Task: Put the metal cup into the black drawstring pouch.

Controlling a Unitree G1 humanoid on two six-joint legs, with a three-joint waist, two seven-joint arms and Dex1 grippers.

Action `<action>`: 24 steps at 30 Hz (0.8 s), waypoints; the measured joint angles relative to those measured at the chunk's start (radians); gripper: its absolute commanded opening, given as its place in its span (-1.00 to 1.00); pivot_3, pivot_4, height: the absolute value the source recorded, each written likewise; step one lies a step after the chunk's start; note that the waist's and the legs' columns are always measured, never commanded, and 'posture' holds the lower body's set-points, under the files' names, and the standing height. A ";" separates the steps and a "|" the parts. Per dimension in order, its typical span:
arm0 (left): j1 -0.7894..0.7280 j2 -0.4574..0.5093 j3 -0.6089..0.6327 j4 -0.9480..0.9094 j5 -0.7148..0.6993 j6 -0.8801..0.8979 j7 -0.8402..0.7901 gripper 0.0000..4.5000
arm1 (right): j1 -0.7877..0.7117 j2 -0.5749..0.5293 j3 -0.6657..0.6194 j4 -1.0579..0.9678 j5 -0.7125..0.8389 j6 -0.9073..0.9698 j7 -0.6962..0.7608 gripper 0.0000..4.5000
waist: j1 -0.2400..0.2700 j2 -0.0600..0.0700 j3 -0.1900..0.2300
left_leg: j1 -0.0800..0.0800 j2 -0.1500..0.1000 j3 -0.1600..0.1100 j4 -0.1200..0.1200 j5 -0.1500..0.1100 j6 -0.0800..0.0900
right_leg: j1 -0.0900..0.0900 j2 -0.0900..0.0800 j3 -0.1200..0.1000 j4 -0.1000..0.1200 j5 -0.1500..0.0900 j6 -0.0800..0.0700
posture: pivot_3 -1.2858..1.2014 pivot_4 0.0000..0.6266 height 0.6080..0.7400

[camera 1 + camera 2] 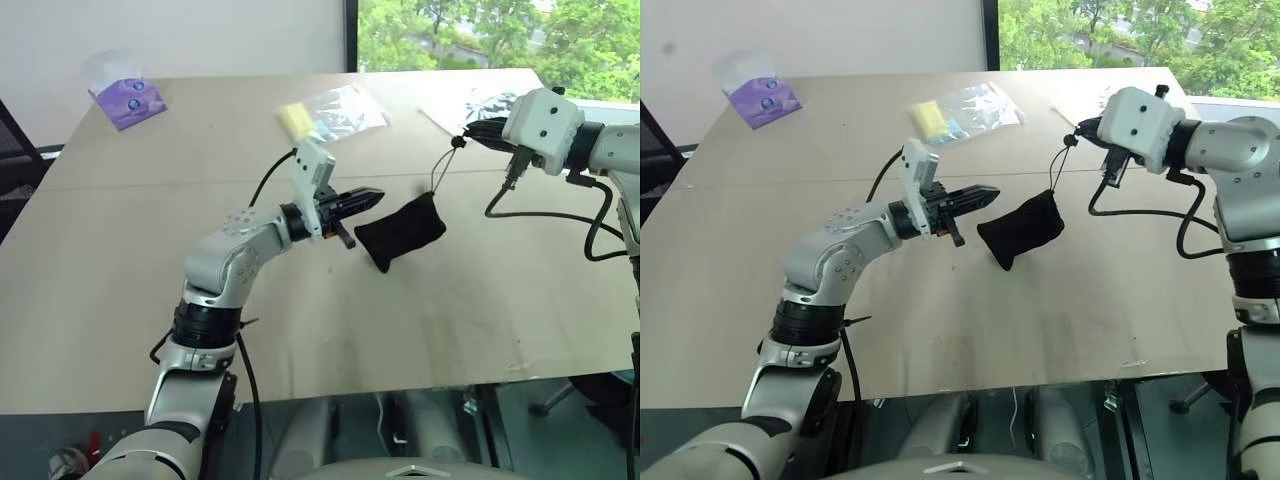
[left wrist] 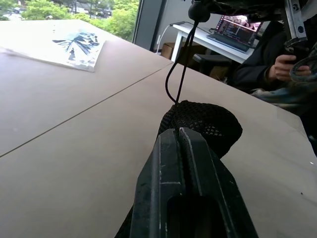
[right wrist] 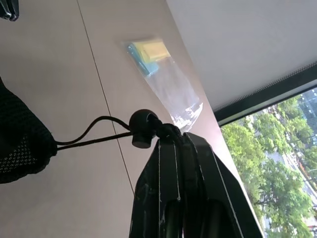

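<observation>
Right gripper (image 3: 171,136) is clamped on the drawstring cord (image 3: 94,131) just behind the round cord stopper (image 3: 142,128). It holds that end up and off to the robot's right, so the cord runs taut down to the pouch mouth. Looks like a cinch-pull: one side anchors, the other drags the cord through.

The black drawstring pouch (image 1: 400,230) hangs from that cord, tilted, gathered mouth uppermost toward the right arm. Its lower end is on or just above the table (image 1: 120,300); can't tell which from the head views.

Left gripper (image 1: 372,197) has its fingers pressed together, pointing roughly level at the pouch's upper end. In the left wrist view the tips only overlap the mesh fabric near the mouth. They neither pinch the fabric nor touch it, since the head views show a gap between the tips and the pouch. Probable purpose: hold the bag body back as a counter-force to the cord pull.

The metal cup isn't lying loose anywhere on the table. The pouch is full and lumpy, so my read is the cup is already inside. That's inference, not seen.

Clutter well clear of the work:
- clear bag with yellow contents (image 1: 325,115)
- purple packet (image 1: 128,100)
- printed sheet (image 2: 74,44)

Person seated past the table edge with a laptop (image 2: 237,34).
</observation>
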 measured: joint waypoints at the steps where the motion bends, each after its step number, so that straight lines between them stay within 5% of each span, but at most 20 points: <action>1: 0.003 -0.002 0.000 -0.001 0.000 0.000 0.000 -0.96 | 0.000 0.000 0.000 0.000 0.000 0.000 0.000 -1.00 | 0.000 0.000 0.000 | 0.000 0.000 0.000 0.000 0.000 0.000 | 0.000 0.000 0.000 0.000 0.000 0.000 | 0.03 -0.52 1.00; 4: 0.004 -0.018 0.006 -0.005 -0.007 0.002 0.004 -0.96 | 0.000 0.002 0.000 -0.010 0.002 0.002 0.003 -1.00 | 0.000 0.000 0.000 | 0.000 0.000 0.000 0.000 0.000 0.000 | 0.000 0.000 0.000 0.000 0.000 0.000 | 0.03 -0.52 1.00; 8: -0.071 -0.064 0.013 -0.007 -0.038 0.032 0.022 -0.49 | 0.006 0.011 0.000 -0.099 0.036 0.029 0.027 -1.00 | 0.001 0.000 0.000 | -0.001 0.000 -0.001 0.000 0.000 0.000 | 0.000 0.000 -0.001 0.000 0.000 0.000 | 0.03 -0.52 1.00; 10: -0.140 -0.099 0.011 -0.007 -0.040 0.035 0.045 -0.04 | 0.007 0.020 0.003 -0.159 0.057 0.052 0.039 -1.00 | 0.003 0.000 0.000 | -0.001 0.000 -0.001 0.000 0.000 0.000 | 0.000 0.000 -0.001 0.000 0.000 0.000 | 0.03 -0.52 1.00; 24: -0.210 -0.178 0.012 0.045 -0.068 0.079 0.057 -0.04 | 0.011 0.031 0.006 -0.313 0.104 0.158 0.059 -1.00 | 0.001 0.000 0.000 | 0.000 0.000 -0.001 0.000 0.000 0.000 | 0.000 0.000 0.000 0.000 0.000 0.000 | 0.03 -0.52 1.00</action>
